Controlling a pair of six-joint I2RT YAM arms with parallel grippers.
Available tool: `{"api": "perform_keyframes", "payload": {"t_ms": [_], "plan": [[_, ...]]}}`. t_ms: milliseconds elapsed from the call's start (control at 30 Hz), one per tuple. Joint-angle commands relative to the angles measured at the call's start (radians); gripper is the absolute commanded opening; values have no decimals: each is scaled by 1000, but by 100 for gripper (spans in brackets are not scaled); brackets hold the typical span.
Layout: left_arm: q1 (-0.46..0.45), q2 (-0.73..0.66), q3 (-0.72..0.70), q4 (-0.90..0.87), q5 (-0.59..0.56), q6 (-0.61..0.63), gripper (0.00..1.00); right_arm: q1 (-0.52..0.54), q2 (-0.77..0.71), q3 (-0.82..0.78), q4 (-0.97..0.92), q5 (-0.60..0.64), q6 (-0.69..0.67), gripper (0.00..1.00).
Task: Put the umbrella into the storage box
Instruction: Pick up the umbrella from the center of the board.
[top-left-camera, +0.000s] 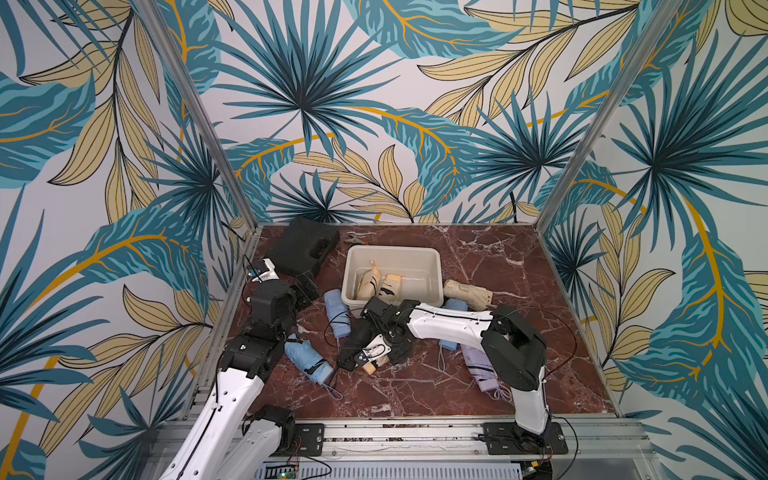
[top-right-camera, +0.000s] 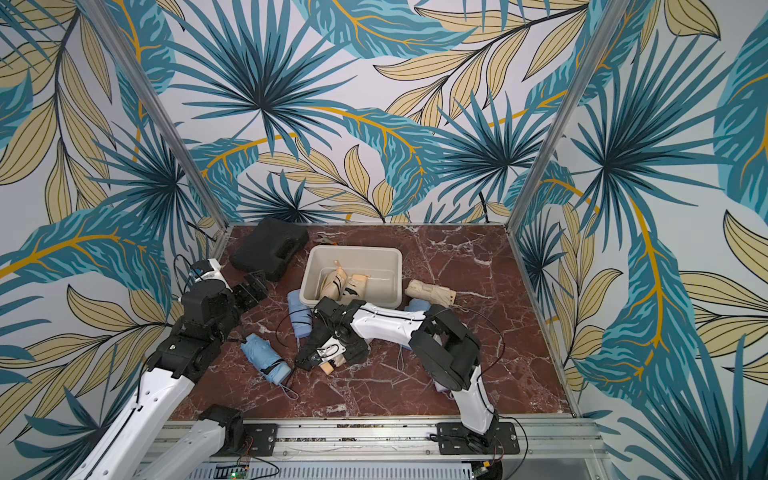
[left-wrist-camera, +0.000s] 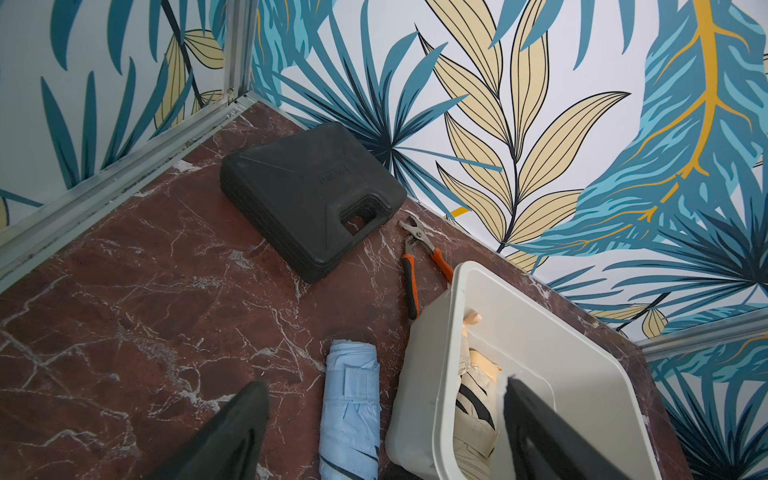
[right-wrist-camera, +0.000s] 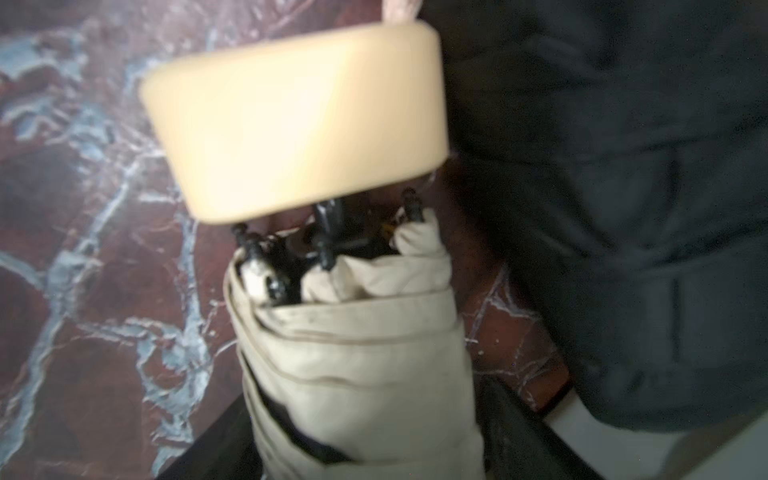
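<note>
A beige folded umbrella (right-wrist-camera: 357, 353) with a cream handle (right-wrist-camera: 291, 120) lies low over the marble table, in front of the storage box. My right gripper (right-wrist-camera: 361, 432) is shut on its fabric body, with a finger pressed to each side. In both top views that gripper (top-left-camera: 370, 360) (top-right-camera: 328, 360) covers most of it, and only the handle end (top-left-camera: 368, 367) shows. The off-white storage box (top-left-camera: 390, 249) (top-right-camera: 353, 249) (left-wrist-camera: 457, 291) holds two beige umbrellas (top-left-camera: 370, 282). My left gripper (top-left-camera: 305, 286) (left-wrist-camera: 382, 415) is open and empty, left of the box.
A light blue umbrella (top-left-camera: 336, 316) (left-wrist-camera: 351, 407) lies by the box's left wall, with another (top-left-camera: 309, 357) nearer the front. A beige one (top-left-camera: 467, 293) lies right of the box and a lilac one (top-left-camera: 482, 370) by the right arm. A black case (top-left-camera: 303, 245) and pliers (left-wrist-camera: 415, 257) sit at the back.
</note>
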Motion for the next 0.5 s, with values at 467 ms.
{"api": "perform_keyframes", "payload": {"t_ms": [467], "plan": [[8,-16,-17,14,-11,0,92,5,-34,-41,-69,-75,24,45]]}}
